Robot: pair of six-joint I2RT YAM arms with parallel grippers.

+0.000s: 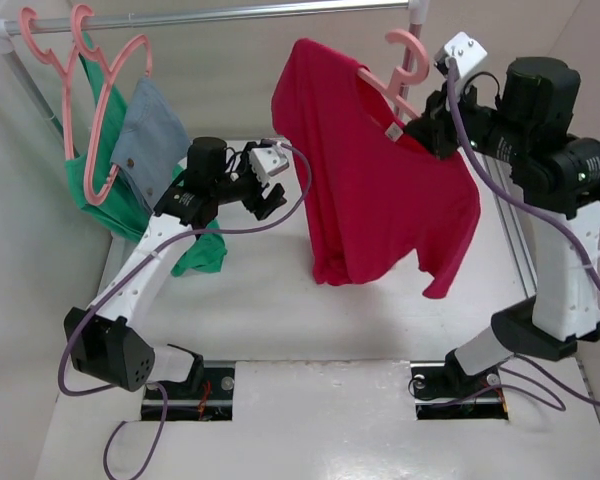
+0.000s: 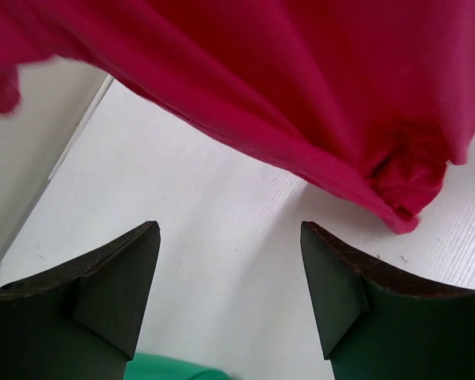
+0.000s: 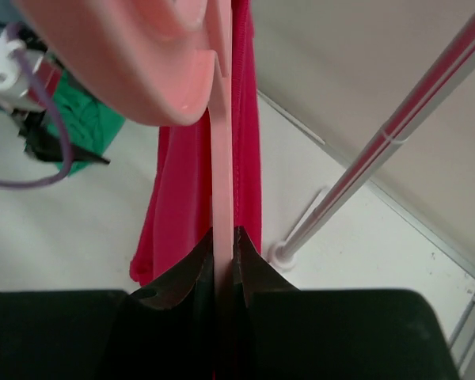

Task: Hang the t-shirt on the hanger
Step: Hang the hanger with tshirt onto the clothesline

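Crimson-pink cloth: the t-shirt (image 1: 380, 200) hangs clear in the air, draped over the hanger (image 3: 222, 174). We judge it largely on. Its long axis falls from the neck at 1 o'clock to the hem at 7 o'clock, and the hem hangs just above the table (image 1: 280, 310).

Right gripper (image 3: 224, 237): clamped on the hanger's thin bar, at 2 o'clock of the shirt.

Left gripper (image 2: 229, 237): jaws wide and holding nothing. It is the nearer free tool, with the shirt at its 3 o'clock, near but apart.

White label (image 1: 393, 130) inside the neck: too small for us to read. We find no other writing or brand.

Further out, at 10 o'clock: a rail (image 1: 230, 14), a grey-blue garment (image 1: 145, 140) and a green garment (image 1: 200, 255).
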